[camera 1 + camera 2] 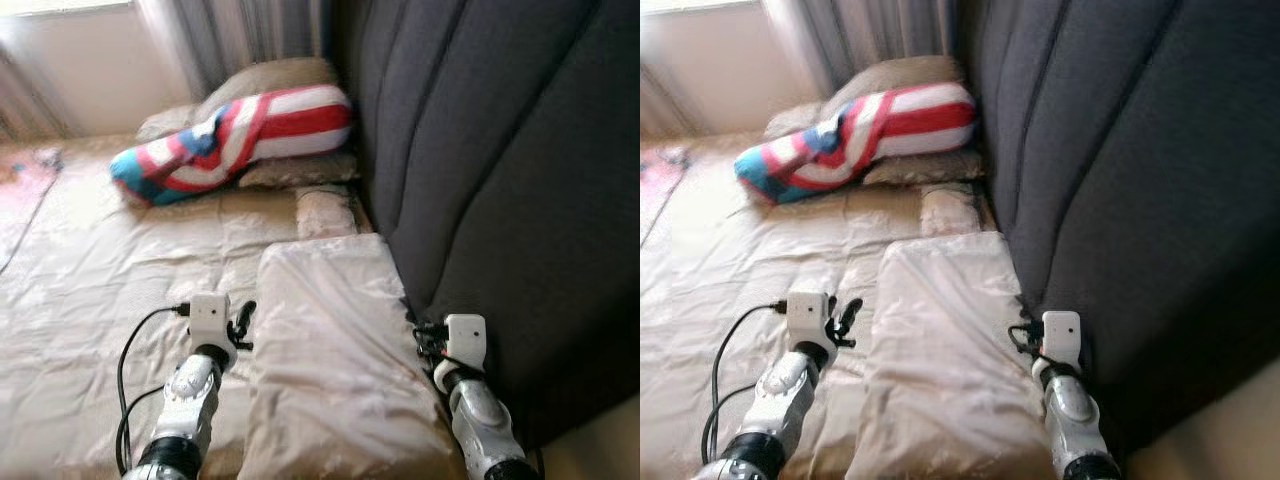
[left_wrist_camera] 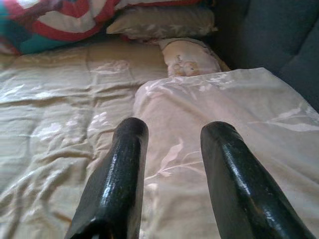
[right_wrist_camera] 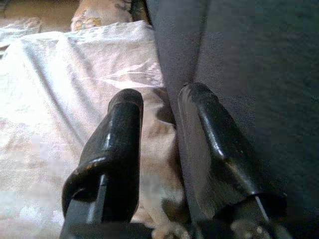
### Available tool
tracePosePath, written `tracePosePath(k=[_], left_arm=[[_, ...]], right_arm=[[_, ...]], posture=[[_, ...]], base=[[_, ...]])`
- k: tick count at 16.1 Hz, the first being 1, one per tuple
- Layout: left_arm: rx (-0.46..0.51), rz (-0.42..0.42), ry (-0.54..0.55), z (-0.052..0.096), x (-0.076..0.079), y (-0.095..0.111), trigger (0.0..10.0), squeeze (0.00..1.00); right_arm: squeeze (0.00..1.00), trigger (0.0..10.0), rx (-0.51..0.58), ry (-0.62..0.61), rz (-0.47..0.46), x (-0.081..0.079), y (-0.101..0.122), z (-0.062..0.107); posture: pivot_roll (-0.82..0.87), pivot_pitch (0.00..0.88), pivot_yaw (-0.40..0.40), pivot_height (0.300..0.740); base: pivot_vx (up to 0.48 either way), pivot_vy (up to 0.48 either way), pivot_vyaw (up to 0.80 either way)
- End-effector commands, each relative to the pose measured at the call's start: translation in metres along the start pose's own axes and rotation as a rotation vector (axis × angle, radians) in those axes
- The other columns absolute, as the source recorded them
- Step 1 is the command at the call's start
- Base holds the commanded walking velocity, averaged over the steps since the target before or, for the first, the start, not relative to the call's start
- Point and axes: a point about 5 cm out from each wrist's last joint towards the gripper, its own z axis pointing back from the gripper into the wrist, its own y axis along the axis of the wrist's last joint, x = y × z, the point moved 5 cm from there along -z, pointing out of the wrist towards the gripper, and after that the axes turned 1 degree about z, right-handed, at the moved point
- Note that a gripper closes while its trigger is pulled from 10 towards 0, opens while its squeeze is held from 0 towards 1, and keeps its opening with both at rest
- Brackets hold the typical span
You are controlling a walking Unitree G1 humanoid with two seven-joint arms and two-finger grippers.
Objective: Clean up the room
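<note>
A large beige satin pillow (image 1: 330, 340) lies on the bed (image 1: 100, 270), up against the dark grey padded headboard (image 1: 500, 150). My left gripper (image 2: 174, 132) is open at the pillow's left edge, its fingers (image 1: 243, 325) just above the sheet and holding nothing. My right gripper (image 3: 159, 99) is open at the pillow's right edge, in the gap by the headboard. One of its fingers (image 3: 214, 134) rests along the headboard, and the pillow's edge lies under the gap. Further up the bed lies a red, white and blue flag-pattern pillow (image 1: 240, 135).
A small patterned cushion (image 1: 322, 210) sits just beyond the big pillow by the headboard. Beige pillows (image 1: 270, 80) are stacked behind and under the flag pillow. Grey curtains (image 1: 240, 30) hang at the far end. A pink item (image 1: 30, 175) lies at the bed's far left.
</note>
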Motion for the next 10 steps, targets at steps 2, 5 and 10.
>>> tracePosePath(k=[2,5,10], left_arm=[[-0.01,-0.001,0.01,0.0007,-0.0037,-0.001,10.0,0.0],[-0.011,-0.002,0.009,0.0012,-0.003,-0.0017,10.0,0.0],[-0.012,-0.003,0.008,0.0018,-0.0027,-0.0022,10.0,0.0]], right_arm=[[0.0,10.0,0.007,-0.004,-0.011,-0.0001,0.002,-0.0004],[0.0,10.0,0.005,-0.003,-0.017,0.0,0.0018,-0.0005],[0.0,10.0,0.009,0.011,0.008,-0.0014,0.0034,-0.0012]], posture=[[-0.05,0.018,0.006,0.74],[-0.04,0.021,0.003,0.74],[-0.04,0.024,0.004,0.74]], base=[[0.0,0.0,0.4],[0.0,0.0,0.0],[0.0,0.292,0.11]])
